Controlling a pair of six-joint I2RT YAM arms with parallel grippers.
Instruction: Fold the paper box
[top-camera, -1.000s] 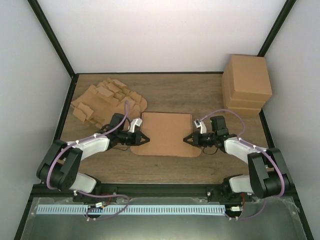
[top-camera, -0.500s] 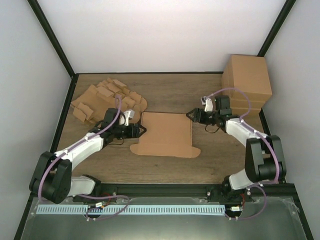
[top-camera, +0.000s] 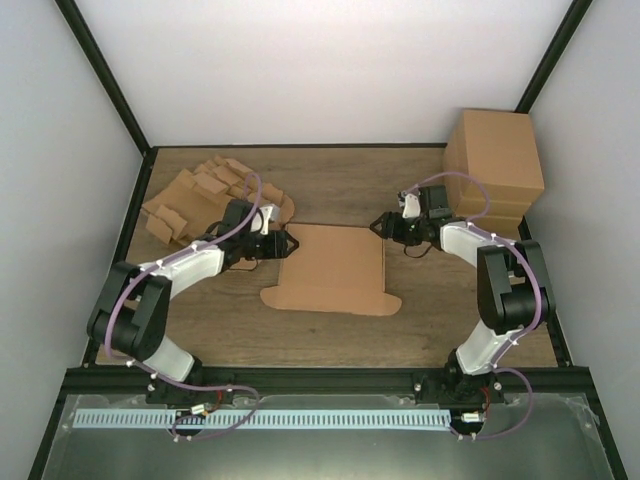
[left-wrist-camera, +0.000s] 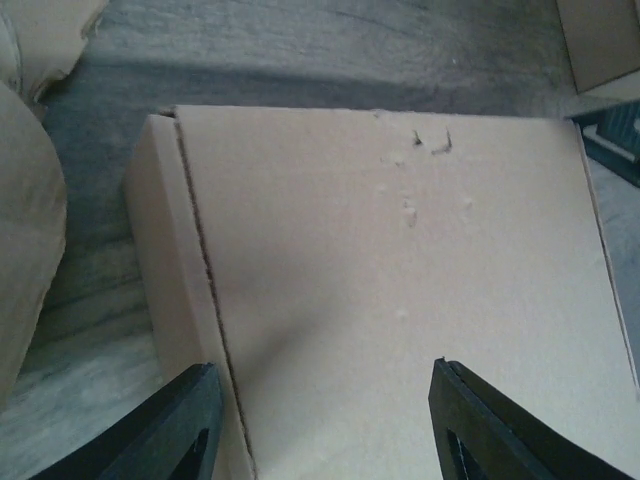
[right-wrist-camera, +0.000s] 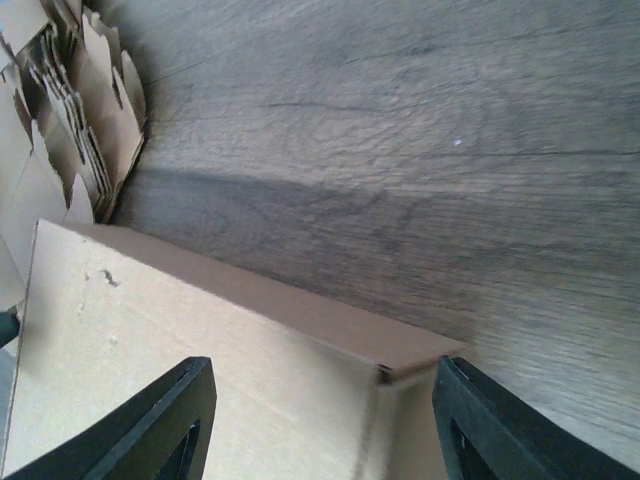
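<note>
Lying flat, dimpled brown paper box (top-camera: 335, 268)

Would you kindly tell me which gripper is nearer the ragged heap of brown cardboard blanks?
Left. The left gripper is beside the heap, at the far-left corner of the flat brown cardboard box; the right gripper is at its far-right corner.

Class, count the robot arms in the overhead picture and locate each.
2. The left arm reaches toward the far-left corner of the paper box; the right arm toward its far-right corner.
</note>
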